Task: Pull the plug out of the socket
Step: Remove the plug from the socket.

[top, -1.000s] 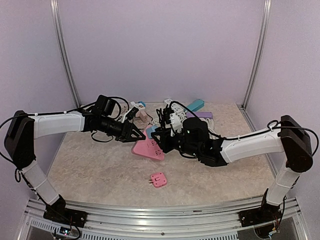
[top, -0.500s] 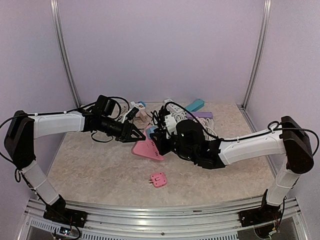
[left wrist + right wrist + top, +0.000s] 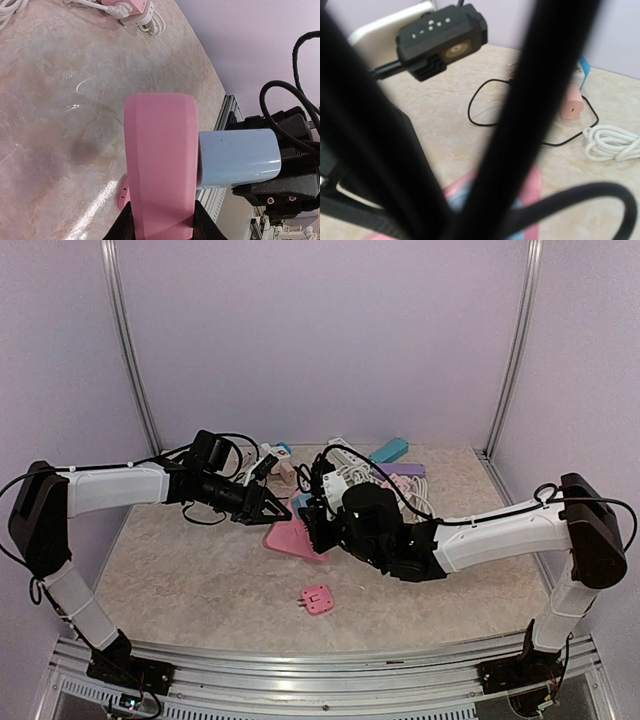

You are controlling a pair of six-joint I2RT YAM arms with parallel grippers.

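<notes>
The left hand [image 3: 162,227] clamps the pink plastic socket block [image 3: 160,150], bracing it; the right hand [image 3: 314,522] grips the pale blue rectangular plug [image 3: 237,157], apparently to pull it straight out.

**Plastic, Marbled Gloss and Bare Metal**

The socket [image 3: 160,165] is smooth pink plastic with a soft, matt finish. The plug [image 3: 237,157] is pale blue plastic, smooth and faintly speckled. The table [image 3: 60,100] has a glossy, marbled top that mirrors the light. The left arm [image 3: 110,488] has a shiny white plastic shell. The rail [image 3: 300,652] is ribbed bare metal. The wall [image 3: 320,340] looks matt.
</notes>
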